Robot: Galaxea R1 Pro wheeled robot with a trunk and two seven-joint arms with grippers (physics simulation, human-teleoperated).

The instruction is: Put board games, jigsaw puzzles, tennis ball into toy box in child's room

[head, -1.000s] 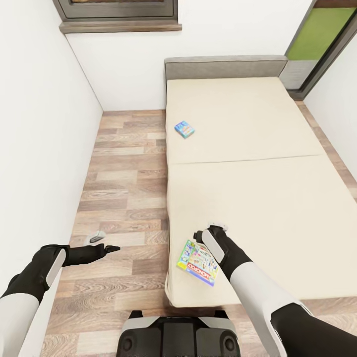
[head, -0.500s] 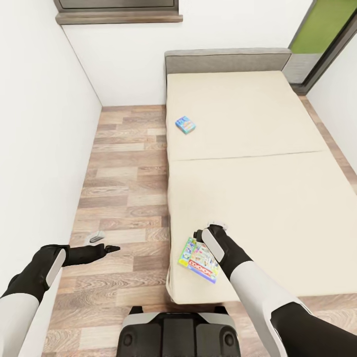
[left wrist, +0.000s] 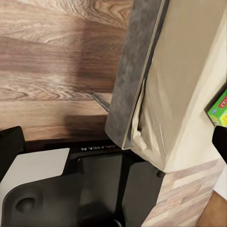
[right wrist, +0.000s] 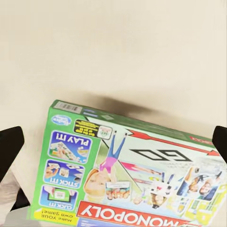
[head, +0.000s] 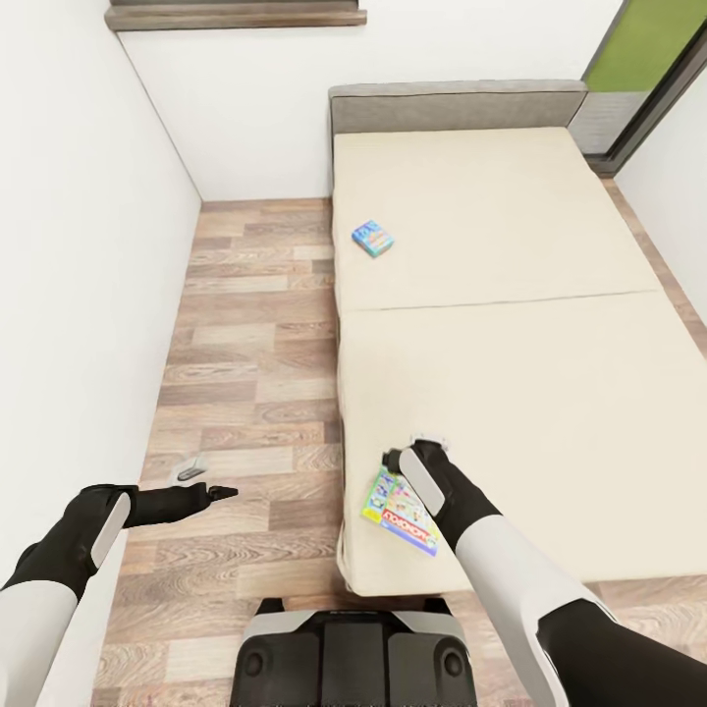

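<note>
Your right hand [head: 412, 454] hovers spread over the white and green board game [head: 401, 511] near the bed [head: 511, 295] edge; your left hand [head: 201, 491] is spread open too.

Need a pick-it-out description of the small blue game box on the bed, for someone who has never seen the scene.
Start at the bed, beige mattress with a grey headboard. On the half by the headboard, near the edge facing the wood floor, lies the small blue board game. The other box, the green and white Monopoly game, is bigger and lies at the near corner, by the right gripper.
</note>
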